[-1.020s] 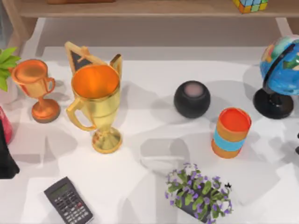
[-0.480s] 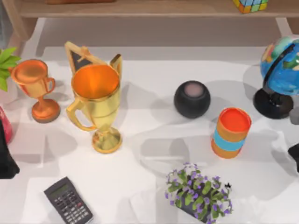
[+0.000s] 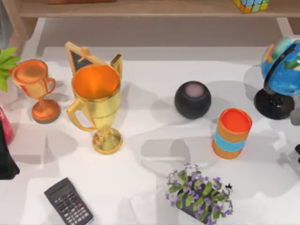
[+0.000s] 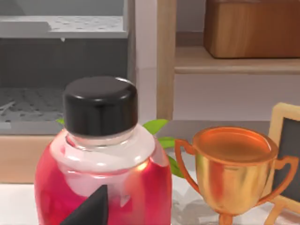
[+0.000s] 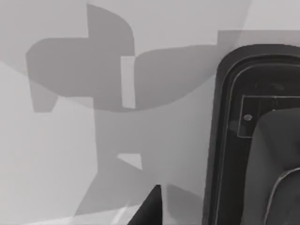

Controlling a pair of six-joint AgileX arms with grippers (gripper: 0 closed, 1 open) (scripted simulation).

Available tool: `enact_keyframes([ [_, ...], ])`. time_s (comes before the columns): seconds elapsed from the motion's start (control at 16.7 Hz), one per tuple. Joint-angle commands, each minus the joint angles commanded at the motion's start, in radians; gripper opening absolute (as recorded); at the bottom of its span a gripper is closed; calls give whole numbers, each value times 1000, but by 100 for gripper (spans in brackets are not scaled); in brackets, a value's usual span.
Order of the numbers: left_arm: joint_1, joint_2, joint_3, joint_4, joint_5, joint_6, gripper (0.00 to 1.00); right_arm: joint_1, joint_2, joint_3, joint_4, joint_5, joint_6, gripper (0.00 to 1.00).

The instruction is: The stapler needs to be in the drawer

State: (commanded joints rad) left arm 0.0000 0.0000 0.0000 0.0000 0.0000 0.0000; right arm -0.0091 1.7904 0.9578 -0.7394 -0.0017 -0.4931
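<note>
The work surface was a white table (image 3: 154, 187), matte and crossed by soft grey shadows, with a pale wooden shelf (image 3: 140, 8) along its far edge.

We took the large gold trophy (image 3: 96, 105) as our landmark: glossy metal, two handles, a flared foot, its bowl open upward with a bare orange interior.
- Left of it stood a smaller copper trophy (image 3: 35, 89) of the same shape.
- Just behind it leaned a small wood-framed chalkboard (image 3: 77, 56).
- To its right sat a matte black sphere (image 3: 192, 99), then an orange cylindrical cup (image 3: 231, 132) with a blue band, its mouth showing orange inside.
- Farther right again was a blue globe (image 3: 281, 65) on a black stand.
- In front of the trophy lay a dark, flat calculator (image 3: 68, 202); in front and to the right stood a planter of purple flowers (image 3: 199, 192).

The left wrist view showed a rounded clear bottle (image 4: 103, 178) holding red liquid under a black cap, close before the left gripper (image 4: 89, 208), well left of the gold trophy. We could not tell whether that gripper was open or closed.

The right gripper (image 5: 150, 206) hung over bare table beside a black, round-cornered object (image 5: 234, 140) with a grey raised part, seemingly the stapler. We could not tell its heading, its long axis, or that gripper's state.
</note>
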Motion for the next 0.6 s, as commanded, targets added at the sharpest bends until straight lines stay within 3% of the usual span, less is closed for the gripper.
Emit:
enact_keyframes([
  [0.36,0,0,0,0,0,0,100,0,0,0,0,0,0,2],
  [0.6,0,0,0,0,0,0,100,0,0,0,0,0,0,0],
])
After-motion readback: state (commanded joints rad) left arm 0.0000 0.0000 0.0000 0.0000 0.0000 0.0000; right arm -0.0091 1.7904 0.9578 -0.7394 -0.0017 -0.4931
